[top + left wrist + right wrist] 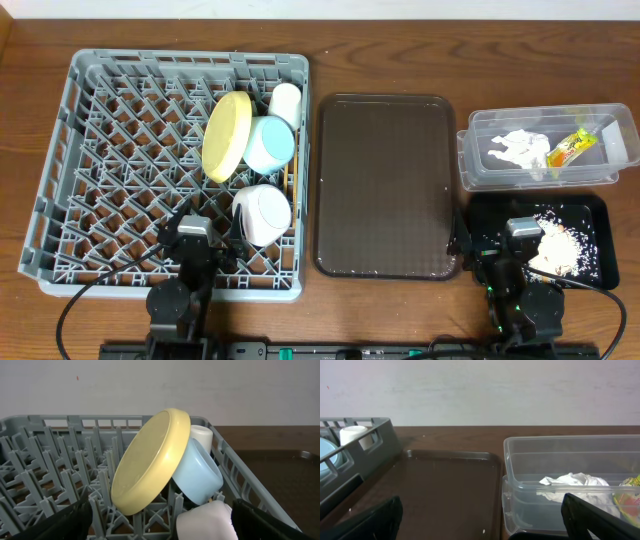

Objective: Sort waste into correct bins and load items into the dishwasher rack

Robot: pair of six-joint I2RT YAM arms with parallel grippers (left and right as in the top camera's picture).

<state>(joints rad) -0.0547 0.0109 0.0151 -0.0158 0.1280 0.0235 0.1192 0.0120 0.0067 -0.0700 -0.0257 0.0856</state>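
Observation:
The grey dishwasher rack [100, 150] holds the yellow plate [227, 136] on edge, which leans on the light blue bowl [270, 145]. The cream cup [285, 100] stands behind them and the white cup [262, 213] in front. A thin chopstick [290, 185] shows beside the bowl. My left gripper [200, 225] hovers open over the rack's near side, with the white cup [207, 522] by its right finger [265, 520]. The clear bin [548, 148] holds the napkin [515, 150] and wrapper [570, 147]. Rice scraps [560, 240] lie in the black bin [590, 215]. My right gripper [522, 228] is open and empty there.
The dark brown tray [385, 185] lies flat between the rack and the bins, with a few pale crumbs on it. In the right wrist view the clear bin [570, 485] sits just right of the tray [450, 490]. Both arm bases stand at the table's near edge.

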